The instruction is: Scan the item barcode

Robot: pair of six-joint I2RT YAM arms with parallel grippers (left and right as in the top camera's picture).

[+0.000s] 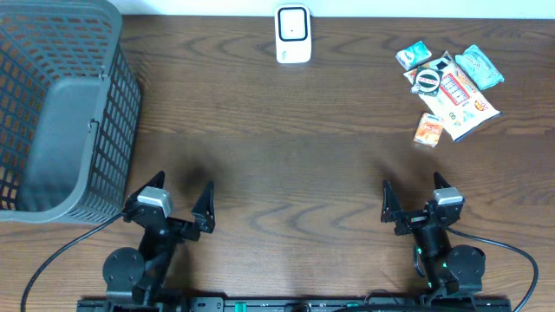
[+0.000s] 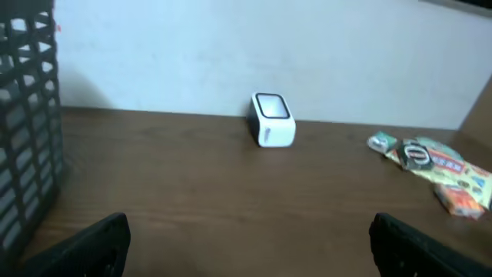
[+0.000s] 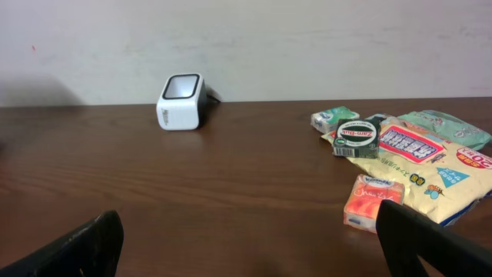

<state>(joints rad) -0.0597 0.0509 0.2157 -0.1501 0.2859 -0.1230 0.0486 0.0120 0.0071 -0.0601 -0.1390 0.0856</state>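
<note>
We note the items to scan lie in a small heap at the far right of the table (image 1: 286,130): a large yellow snack bag (image 1: 460,97), a small orange packet (image 1: 428,130) at its near edge, a round black-and-white tin (image 1: 427,81) resting on the bag's left part, a small green-and-white packet (image 1: 414,57) on the far side and a teal pouch (image 1: 479,66) to the right. All touch or overlap; no barcode is legible from any view.

The white scanner (image 1: 293,35) stands at the far edge, centre, well apart from the heap, window facing up and toward us.

The right gripper (image 1: 421,201) rests near, fingers spread apart, holding nothing. The left gripper (image 1: 178,198) likewise sits near left, fingers apart, empty.

Judgement: no step has begun; picking an item comes first. The right arm is closer to the heap. The orange packet, at the edge of the heap, looks the easiest first grasp.

The grey mesh basket (image 1: 52,113) occupies the far left; we see nothing inside it.
</note>
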